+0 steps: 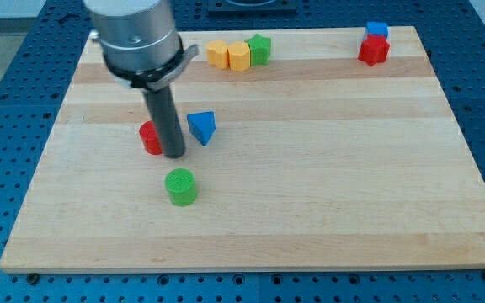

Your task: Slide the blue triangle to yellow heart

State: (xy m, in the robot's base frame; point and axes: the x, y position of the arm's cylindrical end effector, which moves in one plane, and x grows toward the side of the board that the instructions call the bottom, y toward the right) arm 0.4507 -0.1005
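The blue triangle lies left of the board's middle. My tip rests on the board just to its left and slightly below, a small gap apart. A red block sits right behind the rod on its left, partly hidden. Two yellow blocks stand side by side near the view's top edge; the left one looks like the heart, but shapes are hard to make out. A green block touches them on the right.
A green cylinder stands below my tip. A blue block and a red block sit together at the top right corner. The wooden board lies on a blue perforated table.
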